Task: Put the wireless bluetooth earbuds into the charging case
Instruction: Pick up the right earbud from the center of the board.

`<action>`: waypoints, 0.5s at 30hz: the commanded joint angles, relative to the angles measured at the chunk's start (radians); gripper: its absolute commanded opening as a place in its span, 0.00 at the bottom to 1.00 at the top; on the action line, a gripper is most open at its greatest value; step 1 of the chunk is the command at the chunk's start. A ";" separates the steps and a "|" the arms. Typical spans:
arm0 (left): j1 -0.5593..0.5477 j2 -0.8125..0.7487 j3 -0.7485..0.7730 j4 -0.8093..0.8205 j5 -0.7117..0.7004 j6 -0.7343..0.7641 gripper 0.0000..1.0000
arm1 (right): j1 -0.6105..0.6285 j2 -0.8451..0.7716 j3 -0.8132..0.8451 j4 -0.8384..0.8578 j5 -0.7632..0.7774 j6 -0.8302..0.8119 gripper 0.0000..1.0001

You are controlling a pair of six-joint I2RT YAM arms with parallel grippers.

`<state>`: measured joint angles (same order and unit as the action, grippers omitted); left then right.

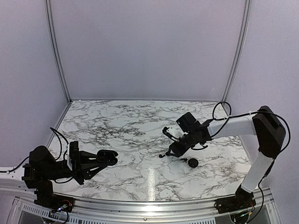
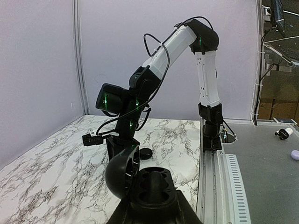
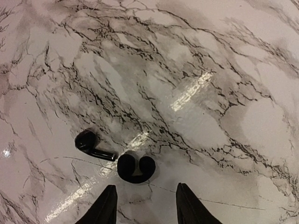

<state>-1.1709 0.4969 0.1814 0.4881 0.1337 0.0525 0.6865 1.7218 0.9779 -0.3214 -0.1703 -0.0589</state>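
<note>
Earbud [image 3: 93, 145] on table [image 1: 131, 121], well off edges

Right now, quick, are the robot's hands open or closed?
Left gripper: closed on the open charging case.
Right gripper: open, nothing between its fingers.

Broad bare white-and-grey marbled counter [image 1: 135, 135] lies between the arms. Just ahead of the right claw's [image 3: 145, 185] parted fingers lie a glossy black two-lobed piece [image 3: 135, 169] and, beside it, a glossy black stemmed earbud [image 3: 93, 145]. A round black object [image 1: 192, 162] sits near.
</note>
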 commanded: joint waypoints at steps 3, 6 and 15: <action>-0.004 -0.004 -0.003 0.047 0.010 0.012 0.00 | 0.017 0.034 0.056 -0.002 0.045 -0.027 0.51; -0.004 -0.004 -0.005 0.048 0.011 0.013 0.00 | 0.034 0.053 0.066 -0.011 0.067 -0.033 0.55; -0.004 -0.017 -0.009 0.046 0.006 0.011 0.00 | 0.051 0.110 0.110 0.004 0.120 -0.019 0.55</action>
<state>-1.1709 0.4961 0.1814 0.4896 0.1337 0.0532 0.7311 1.8130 1.0393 -0.3294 -0.0940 -0.0830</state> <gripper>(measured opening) 0.263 0.554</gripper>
